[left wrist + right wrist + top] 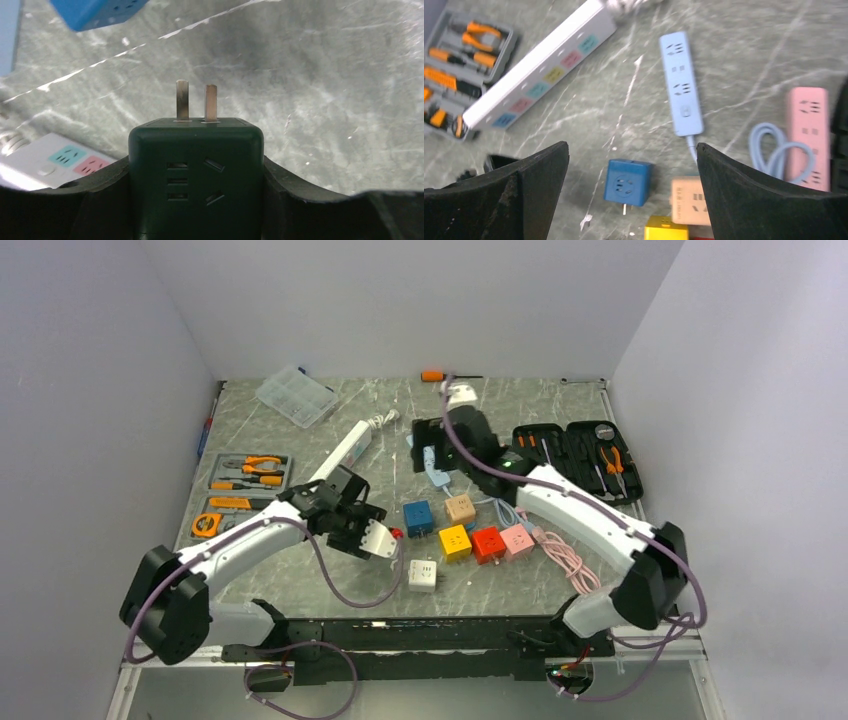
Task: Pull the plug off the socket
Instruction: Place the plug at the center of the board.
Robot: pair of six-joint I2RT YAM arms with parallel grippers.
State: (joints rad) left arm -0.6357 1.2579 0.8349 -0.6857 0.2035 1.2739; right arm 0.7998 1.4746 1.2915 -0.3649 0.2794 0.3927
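We see our left gripper (pixel 196 175) clamped on the dark green plug (pixel 196 150), pressed in from either side. Its two prongs (pixel 182 100) stand bare and point away from the gripper over the marble table (pixel 325 100). The white power strip (pixel 55 160) lies off to the gripper's lower left, apart from the plug. Our right gripper (pixel 633 150) hangs with its jaws spread wide. A blue cube adapter (pixel 628 182) sits under the gap, with a light blue strip (pixel 680 82) beyond it.

We take this for a robotics lab cell: plain pale walls (pixel 400 300) box in a marbled tabletop (pixel 540 410) with two robot arms (pixel 580 510), tool kits (pixel 575 455), a clear parts box (pixel 296 396), power strips (pixel 345 448) and coloured cube adapters (pixel 455 540).
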